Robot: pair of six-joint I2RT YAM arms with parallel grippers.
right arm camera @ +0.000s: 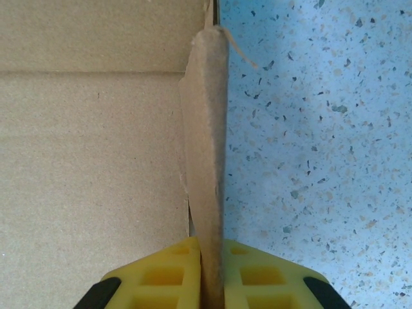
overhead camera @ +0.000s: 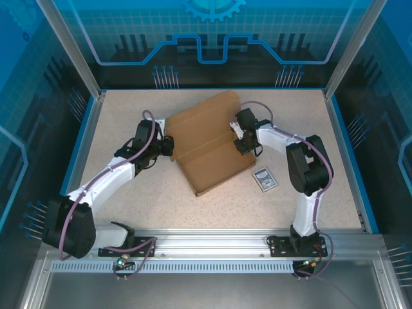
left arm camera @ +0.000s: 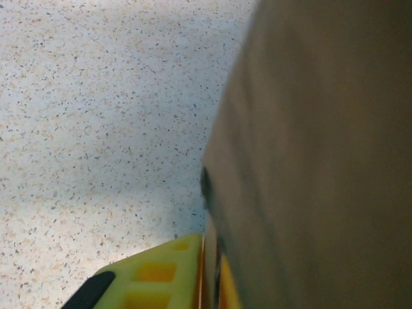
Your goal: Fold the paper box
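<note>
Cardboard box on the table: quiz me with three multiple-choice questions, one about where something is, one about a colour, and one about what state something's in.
1. Where is the small card relative to the box?
A: on top of it
B: on the table, by the box's right side
C: tucked under its left edge

2. What colour is the box?
A: white
B: green
C: brown

3. How do the right jaws stand?
A: closed on a flap of the box
B: wide open over bare table
C: closed on the card

Answers:
1. B: the top view shows the card lying flat on the table to the right of the box.
2. C: every view shows plain brown cardboard.
3. A: the right wrist view shows the flap pinched between the yellow fingers.
</note>
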